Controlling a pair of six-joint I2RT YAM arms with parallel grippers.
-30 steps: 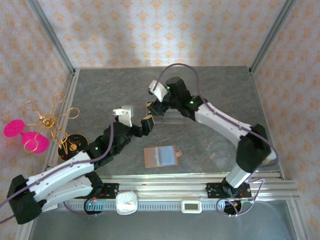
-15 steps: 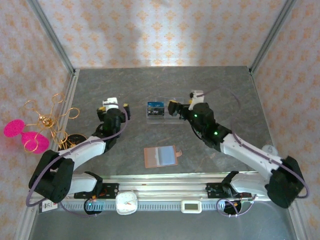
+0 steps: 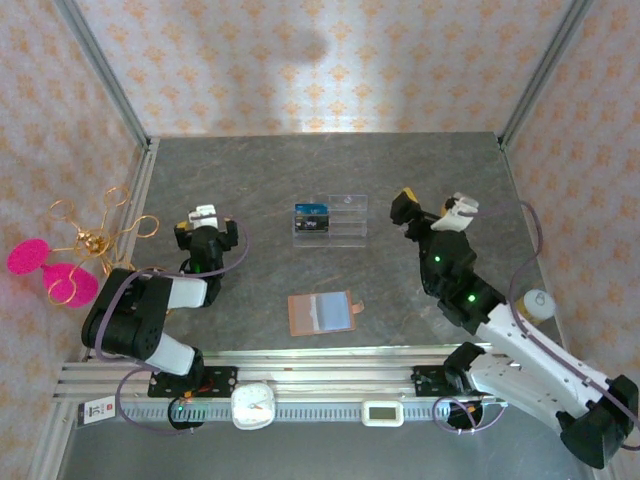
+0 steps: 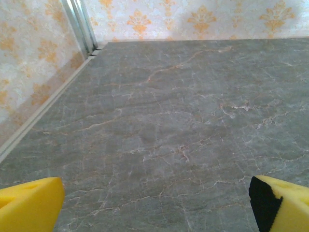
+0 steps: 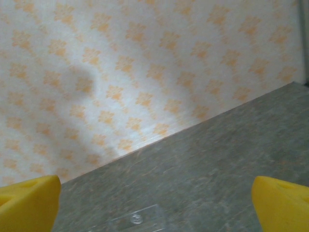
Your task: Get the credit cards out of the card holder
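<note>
Yellow-tipped left hand [image 3: 207,235] and right hand [image 3: 432,205], both wide open, empty

Overhead looks down — wrist views skim table [image 4: 169,121].

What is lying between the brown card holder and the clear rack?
Nothing; the top view shows bare grey table between the card holder and the clear rack.
</note>
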